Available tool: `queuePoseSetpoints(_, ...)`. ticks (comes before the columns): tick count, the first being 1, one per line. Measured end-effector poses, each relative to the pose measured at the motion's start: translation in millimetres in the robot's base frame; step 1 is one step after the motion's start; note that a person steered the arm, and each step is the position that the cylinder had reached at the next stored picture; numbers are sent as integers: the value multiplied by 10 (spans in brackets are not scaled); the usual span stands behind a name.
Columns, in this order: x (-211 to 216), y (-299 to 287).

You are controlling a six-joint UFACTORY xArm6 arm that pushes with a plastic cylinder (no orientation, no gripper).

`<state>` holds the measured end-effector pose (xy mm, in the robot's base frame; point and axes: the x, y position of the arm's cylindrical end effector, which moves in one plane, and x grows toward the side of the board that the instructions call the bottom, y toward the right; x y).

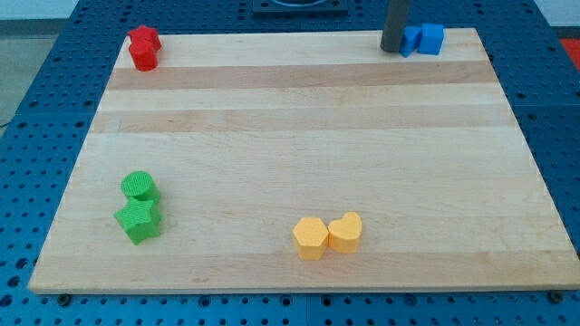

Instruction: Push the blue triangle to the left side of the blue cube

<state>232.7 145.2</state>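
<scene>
The blue cube [432, 39] sits at the view's top right, near the board's top edge. The blue triangle [412, 40] lies right against the cube's left side, touching it. My dark rod comes down from the view's top, and my tip [392, 48] rests on the board just left of the blue triangle, touching or nearly touching it. The rod hides part of the triangle's left edge.
A red star block [143, 38] and a red cylinder [143, 58] stand at the top left corner. A green cylinder [140, 186] and a green star [139, 220] are at the lower left. A yellow hexagon [311, 237] and a yellow heart [345, 232] sit at the bottom middle of the wooden board [299, 136].
</scene>
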Motion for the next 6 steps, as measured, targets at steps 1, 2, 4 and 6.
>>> queuePoseSetpoints(1,120,0)
queuePoseSetpoints(2,341,142)
queuePoseSetpoints(4,226,402)
queuePoseSetpoints(6,237,402)
